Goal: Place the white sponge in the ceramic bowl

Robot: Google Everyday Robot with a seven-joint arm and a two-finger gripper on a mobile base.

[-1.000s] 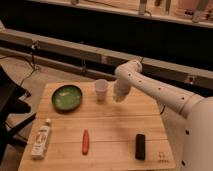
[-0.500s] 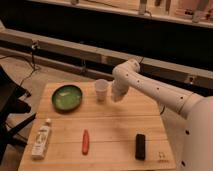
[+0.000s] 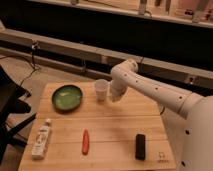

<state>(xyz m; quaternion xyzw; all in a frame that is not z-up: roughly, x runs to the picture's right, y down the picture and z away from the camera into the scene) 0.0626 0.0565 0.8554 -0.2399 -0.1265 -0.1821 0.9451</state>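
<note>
The ceramic bowl (image 3: 67, 96) is a shallow, glossy green bowl with a darker rim, at the back left of the wooden table (image 3: 115, 127). My gripper (image 3: 115, 95) hangs from the white arm (image 3: 150, 87) at the back middle of the table. It is just right of a small white cup (image 3: 101, 89) and well right of the bowl. I see no white sponge lying on the table. Whether one is in the gripper is hidden.
A white bottle with a pale label (image 3: 42, 139) lies at the front left. A red elongated object (image 3: 85, 141) lies front centre and a black block (image 3: 141, 146) front right. A dark chair (image 3: 9, 107) stands left of the table.
The gripper has shifted slightly left, closer to the white cup. Nothing on the table has moved.
</note>
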